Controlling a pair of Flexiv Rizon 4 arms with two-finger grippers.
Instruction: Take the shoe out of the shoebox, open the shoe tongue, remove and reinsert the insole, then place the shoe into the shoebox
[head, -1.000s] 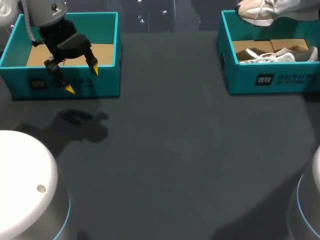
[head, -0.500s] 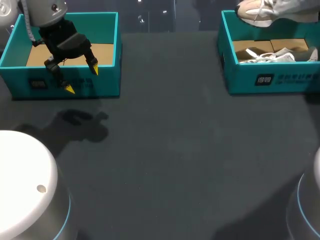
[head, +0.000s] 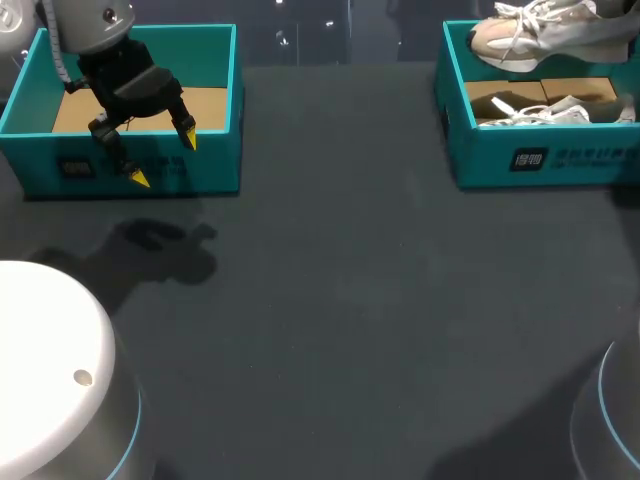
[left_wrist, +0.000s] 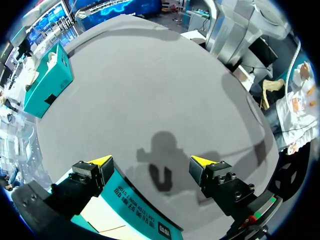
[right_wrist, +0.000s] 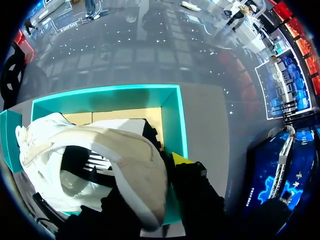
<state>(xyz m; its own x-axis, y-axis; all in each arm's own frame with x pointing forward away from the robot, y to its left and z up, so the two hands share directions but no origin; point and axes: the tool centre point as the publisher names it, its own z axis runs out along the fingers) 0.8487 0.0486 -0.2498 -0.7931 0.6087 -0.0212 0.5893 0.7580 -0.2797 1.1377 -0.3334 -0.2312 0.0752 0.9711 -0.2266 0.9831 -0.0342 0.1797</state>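
Well apart from the shoebox (head: 480, 160), off to its left: left gripper (head: 164, 160) spread wide, holding nothing, hanging over the front wall of a second teal box (head: 210, 175). Just above the shoebox: shoe (head: 540, 35) in the air, pinched between the fingers of the right gripper (right_wrist: 155, 170). Seemingly the putting-in step. Next calls for setting down inside the shoebox.

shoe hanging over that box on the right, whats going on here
The right pincer holds one shoe in the air above the right shoebox, where a second shoe lies inside. The left pincer hangs open and empty over the front wall of the left shoebox.
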